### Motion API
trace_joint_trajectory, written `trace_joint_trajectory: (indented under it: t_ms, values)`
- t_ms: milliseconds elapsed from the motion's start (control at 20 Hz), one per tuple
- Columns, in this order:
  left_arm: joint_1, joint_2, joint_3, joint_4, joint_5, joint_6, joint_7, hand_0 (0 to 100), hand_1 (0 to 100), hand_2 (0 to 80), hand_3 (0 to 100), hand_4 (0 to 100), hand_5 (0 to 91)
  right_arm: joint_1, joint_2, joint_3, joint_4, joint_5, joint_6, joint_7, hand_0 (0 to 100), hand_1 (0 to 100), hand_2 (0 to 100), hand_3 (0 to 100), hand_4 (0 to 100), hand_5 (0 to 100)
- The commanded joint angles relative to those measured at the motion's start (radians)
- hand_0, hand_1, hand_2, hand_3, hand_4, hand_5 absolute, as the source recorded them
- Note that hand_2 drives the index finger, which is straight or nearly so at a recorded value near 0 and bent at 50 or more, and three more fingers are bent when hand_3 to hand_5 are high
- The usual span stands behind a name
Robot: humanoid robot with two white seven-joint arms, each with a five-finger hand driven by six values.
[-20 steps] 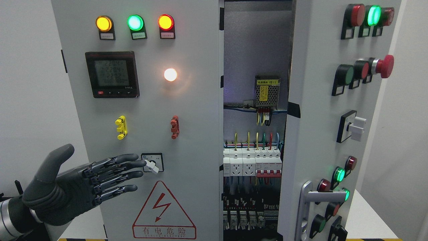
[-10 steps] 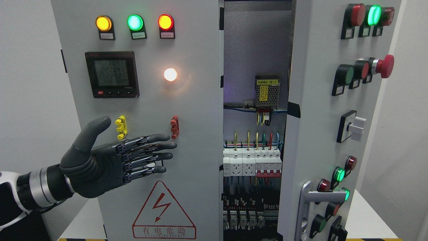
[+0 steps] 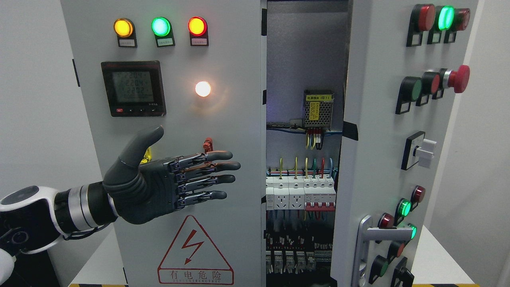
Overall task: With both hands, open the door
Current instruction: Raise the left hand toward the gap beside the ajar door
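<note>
Left hand (image 3: 159, 187) flat, fingers (image 3: 217, 167) extended, empty, before left door (image 3: 239, 119). Step: approach. Next: hook door's free edge by gap, pull outward.

Single head view, level and straight-on at the cabinet (image 3: 167, 119); close in, its top and bottom are cropped; left door (image 3: 179, 247) faces the camera squarely; right door (image 3: 382, 159) is seen at an angle; wiring (image 3: 303, 191) visible between them.

We count two cabinet doors: a left door (image 3: 239, 119) and a right door (image 3: 378, 151). The left door carries three indicator lamps (image 3: 160, 27) at 12 o'clock, one meter (image 3: 132, 88), and one warning triangle (image 3: 195, 250).
</note>
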Motion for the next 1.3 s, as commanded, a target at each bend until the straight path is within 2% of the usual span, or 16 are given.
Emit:
trace_joint_trajectory:
  t_ms: [0,401,802,1052,1253]
  values:
    - [-0.097,-0.056,-0.148,0.02,0.068,0.001,-0.006,0,0,0.0,0,4,0.0,0.0,0.0,0.0,0.0,0.0,0.001,0.0,0,0,0,0,0,0]
    - [-0.105,-0.132,-0.146,0.021,0.067,0.002,-0.004,0,0,0.0,0,4,0.0,0.0,0.0,0.0,0.0,0.0,0.001,0.0,0,0,0,0,0,0]
    - [-0.106,-0.264,-0.14,0.024,0.067,0.002,-0.003,0,0,0.0,0,4,0.0,0.0,0.0,0.0,0.0,0.001,0.001,0.0,0,0,0,0,0,0]
    - [-0.118,-0.309,-0.129,0.027,0.067,0.001,-0.001,0,0,0.0,0,4,0.0,0.0,0.0,0.0,0.001,0.0,0.001,0.0,0,0,0,0,0,0]
    - [-0.141,-0.381,-0.129,0.102,0.067,0.002,-0.001,0,0,0.0,0,4,0.0,0.0,0.0,0.0,0.0,0.0,0.001,0.0,0,0,0,0,0,0]
